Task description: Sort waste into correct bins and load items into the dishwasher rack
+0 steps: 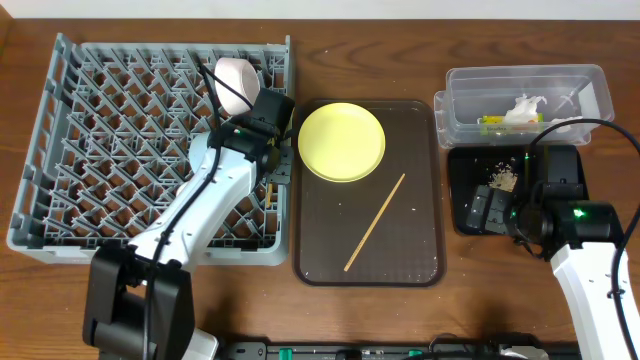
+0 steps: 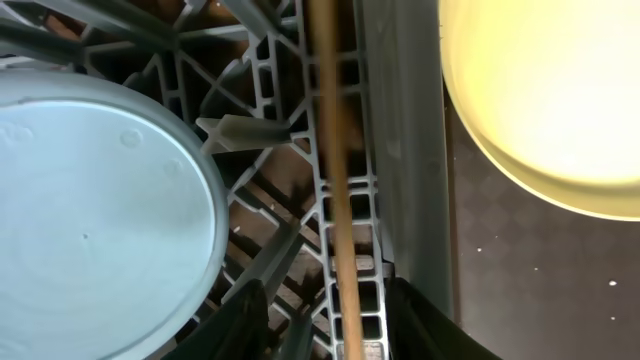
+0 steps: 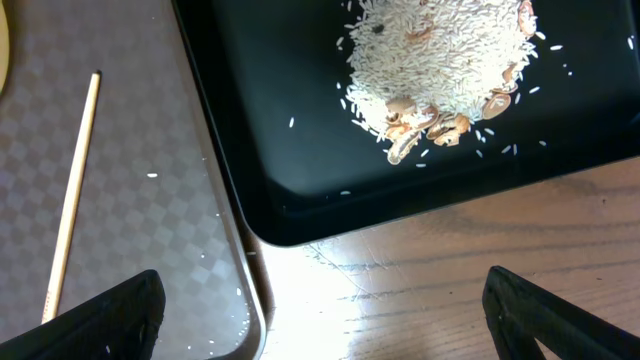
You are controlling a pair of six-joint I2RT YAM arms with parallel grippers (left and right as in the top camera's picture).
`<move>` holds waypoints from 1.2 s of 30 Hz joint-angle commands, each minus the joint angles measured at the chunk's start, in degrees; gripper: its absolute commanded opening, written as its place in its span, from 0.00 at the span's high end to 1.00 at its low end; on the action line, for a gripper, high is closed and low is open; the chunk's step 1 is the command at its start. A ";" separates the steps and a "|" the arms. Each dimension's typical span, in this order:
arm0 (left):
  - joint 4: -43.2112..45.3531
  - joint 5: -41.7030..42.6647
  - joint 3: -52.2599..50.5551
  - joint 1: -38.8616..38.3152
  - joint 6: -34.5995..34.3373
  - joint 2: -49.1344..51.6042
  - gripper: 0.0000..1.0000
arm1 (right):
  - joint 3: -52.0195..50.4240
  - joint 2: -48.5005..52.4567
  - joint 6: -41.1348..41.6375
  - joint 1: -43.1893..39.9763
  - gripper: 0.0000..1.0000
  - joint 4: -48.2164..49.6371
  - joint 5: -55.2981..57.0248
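Left gripper (image 2: 330, 305) is hanging partly open, its fingers (image 2: 250, 322) straddling a wooden chopstick (image 2: 338, 200) without touching it. That arm is slanting up from the bottom-left base across the dishwasher rack (image 1: 100, 150) to the right rim. Only the wrist cam is showing me that chopstick lying along the rack's edge strip, with the light blue bowl (image 2: 90, 210) just left of it; overhead, the arm is covering the stick and most of the bowl. Moving right, the yellow plate (image 1: 341, 141) and a second chopstick (image 1: 375, 222) are lying on the brown tray (image 1: 420, 260), apart from each other. Overhead alone is giving me the clear tub (image 1: 590, 85) holding the tissue (image 1: 525, 108) and the wrapper (image 1: 492, 122). Right arm is bending in from the bottom-right corner, right gripper (image 1: 488, 210) hovering over the black tray (image 1: 462, 170), fingers (image 3: 100, 320) spread wide and holding nothing. Its wrist cam is picking out brownish bits in the rice crumbs (image 3: 440, 60).
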 commanded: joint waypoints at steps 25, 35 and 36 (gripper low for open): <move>6.47 17.22 -0.24 -26.58 0.50 4.85 0.55 | 0.26 -0.09 -0.31 -0.85 0.01 0.07 0.15; 9.62 12.66 -0.24 -30.03 0.24 15.91 0.55 | 0.26 -0.09 -0.31 -0.85 0.01 -0.02 0.15; 9.60 12.70 -0.24 -30.03 0.24 16.85 0.55 | 0.26 -0.09 -0.31 -0.85 0.01 -0.02 0.15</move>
